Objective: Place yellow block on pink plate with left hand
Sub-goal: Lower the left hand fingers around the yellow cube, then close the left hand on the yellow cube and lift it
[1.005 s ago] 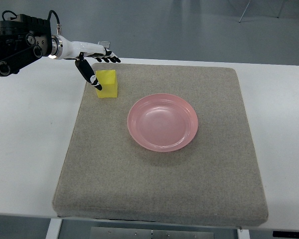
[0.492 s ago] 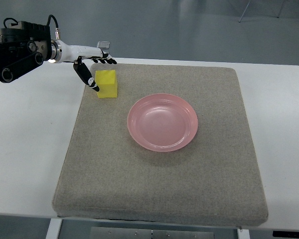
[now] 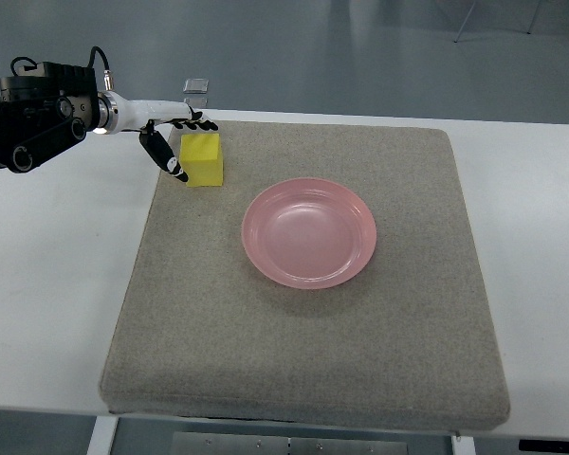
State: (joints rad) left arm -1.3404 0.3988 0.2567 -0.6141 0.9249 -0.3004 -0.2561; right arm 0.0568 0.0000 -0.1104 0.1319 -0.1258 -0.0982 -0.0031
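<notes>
A yellow block (image 3: 202,158) stands on the grey mat near its back left corner. My left hand (image 3: 178,142) comes in from the left edge and sits at the block's left and back sides, fingers spread open: the thumb hangs by the block's left face and the other fingers reach along behind it. Whether they touch the block I cannot tell. The pink plate (image 3: 309,232) lies empty on the mat, to the right of the block and nearer to me.
The grey mat (image 3: 303,360) covers most of a white table (image 3: 47,284). Two small clear pieces (image 3: 196,85) lie on the floor beyond the table's back edge.
My left hand has drawn back to the left and slightly toward me. The block has not shifted.
</notes>
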